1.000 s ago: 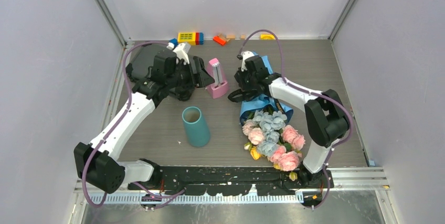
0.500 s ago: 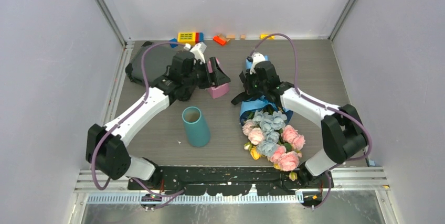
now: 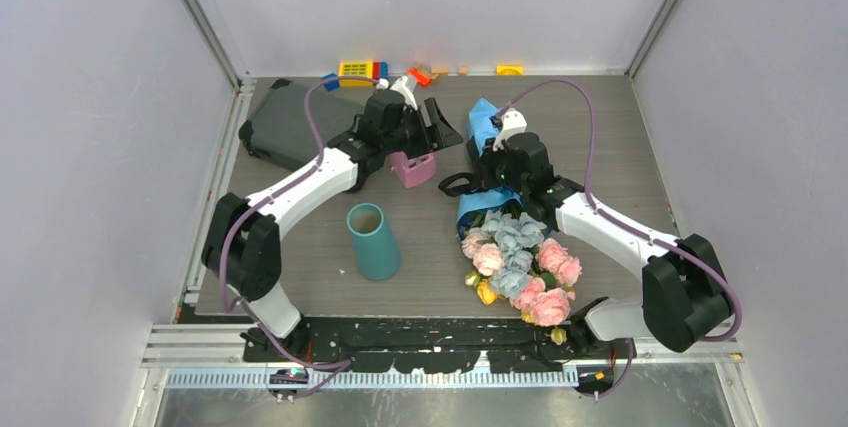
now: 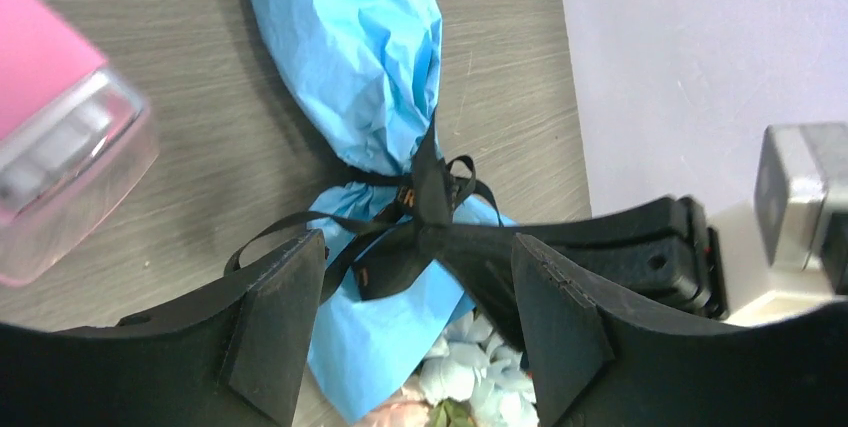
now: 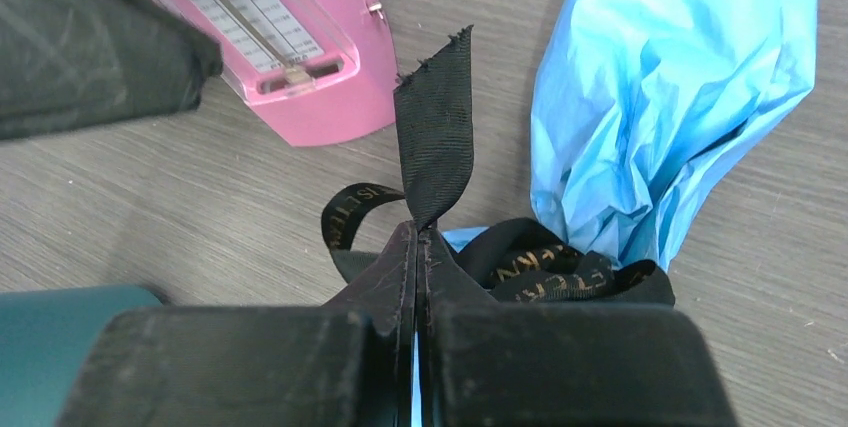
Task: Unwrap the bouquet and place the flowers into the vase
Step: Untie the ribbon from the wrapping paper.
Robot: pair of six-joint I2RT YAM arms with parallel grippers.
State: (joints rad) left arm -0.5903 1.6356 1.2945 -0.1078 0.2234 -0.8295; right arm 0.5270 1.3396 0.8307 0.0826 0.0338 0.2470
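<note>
Lying on the worktop (image 3: 300, 227) right of the teal vase (image 3: 372, 240), the bouquet (image 3: 515, 247) is partly hidden by the right gripper in top view. Left wrist: left gripper (image 4: 415, 297) jaws apart, black ribbon (image 4: 432, 197) knot framed between; best pin the blue wrap (image 4: 350, 47) there. Right wrist alone shows right gripper (image 5: 418, 237) clamped on the ribbon tail; pull steadily away.

Only writing I can spot is gold lettering along the black ribbon (image 5: 560, 277) on the bouquet (image 5: 680, 97). Just fragments though, something like "TER" on one loop. The scale on the pink metronome (image 5: 290, 47) is too tiny to read.
</note>
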